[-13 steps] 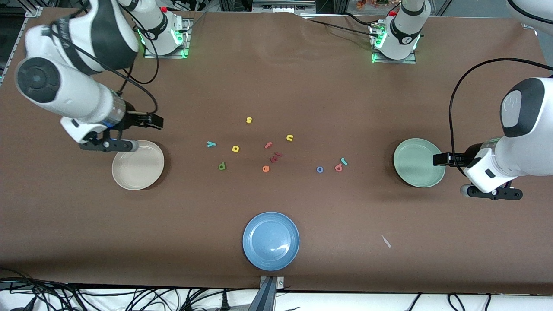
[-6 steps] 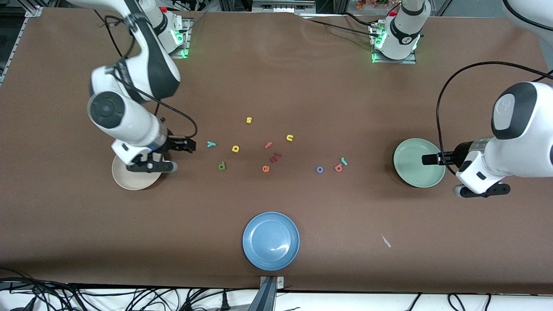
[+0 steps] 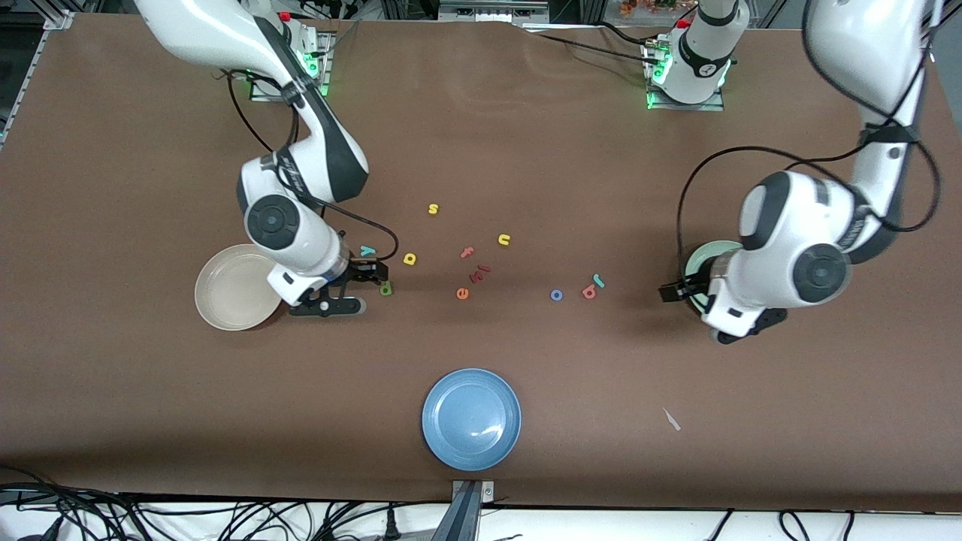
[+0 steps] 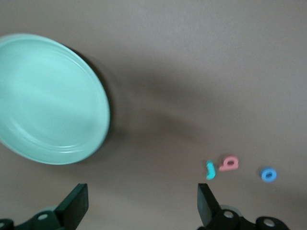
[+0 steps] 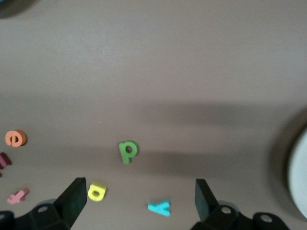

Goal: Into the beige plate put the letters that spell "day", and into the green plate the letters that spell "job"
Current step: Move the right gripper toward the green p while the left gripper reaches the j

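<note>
right gripper point(image 3: 373, 274) has swung from the beige plate point(image 3: 225, 297) over to the green d point(image 3: 386, 288), fingers spread; left gripper point(image 3: 669, 293), also spread, has come inward off the green plate point(image 3: 703, 259).

The bench point(image 3: 526, 150) under me was plain brown, without any pattern. The beige plate point(image 3: 229, 293) was a flat cream and the green plate point(image 4: 48, 100) a pale mint. A third plate point(image 3: 471, 418) was blue. Among the small letters, the d point(image 5: 128, 151) was green, the a point(image 5: 96, 192) yellow and the y point(image 5: 159, 207) teal. The j point(image 4: 210, 170) was teal too, the b point(image 4: 229, 163) salmon-red and the o point(image 4: 268, 174) blue. The s point(image 3: 433, 209) and u point(image 3: 503, 240) were yellow, and the e point(image 5: 15, 138) orange. My right claw point(image 5: 139, 201) and left claw point(image 4: 141, 208) had black fingers, and my arms were white with black joints.
</note>
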Controlling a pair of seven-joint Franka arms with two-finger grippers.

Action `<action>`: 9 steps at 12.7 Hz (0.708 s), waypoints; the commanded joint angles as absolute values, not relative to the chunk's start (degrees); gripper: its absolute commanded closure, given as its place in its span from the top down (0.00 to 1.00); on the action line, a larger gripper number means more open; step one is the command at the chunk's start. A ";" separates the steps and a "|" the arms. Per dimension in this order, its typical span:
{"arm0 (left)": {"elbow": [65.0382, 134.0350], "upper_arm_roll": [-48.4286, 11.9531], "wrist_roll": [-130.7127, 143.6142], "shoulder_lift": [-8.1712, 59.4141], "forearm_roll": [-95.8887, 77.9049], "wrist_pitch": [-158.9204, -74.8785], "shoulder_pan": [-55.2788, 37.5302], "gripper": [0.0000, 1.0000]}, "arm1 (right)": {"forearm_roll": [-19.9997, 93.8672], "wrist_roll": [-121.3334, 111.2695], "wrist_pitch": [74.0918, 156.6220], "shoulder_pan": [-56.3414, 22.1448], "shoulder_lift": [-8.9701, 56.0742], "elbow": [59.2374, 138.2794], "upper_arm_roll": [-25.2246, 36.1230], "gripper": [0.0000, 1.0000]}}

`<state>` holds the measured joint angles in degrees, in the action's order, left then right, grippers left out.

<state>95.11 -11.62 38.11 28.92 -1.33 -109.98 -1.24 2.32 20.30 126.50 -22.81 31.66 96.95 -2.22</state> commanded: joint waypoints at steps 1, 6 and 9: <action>100.37 -11.25 50.22 28.64 -2.90 -117.75 -2.90 1.00 | 3.16 20.57 129.37 -24.34 34.80 96.42 -2.20 1.00; 100.28 -11.25 67.73 35.41 -2.81 -127.51 -7.29 1.00 | 2.29 19.69 132.27 -26.63 38.84 96.50 -2.11 1.00; 101.16 -11.25 70.83 35.95 -2.81 -127.79 -9.75 0.97 | 2.20 17.24 133.41 -26.46 39.37 98.17 -2.02 0.93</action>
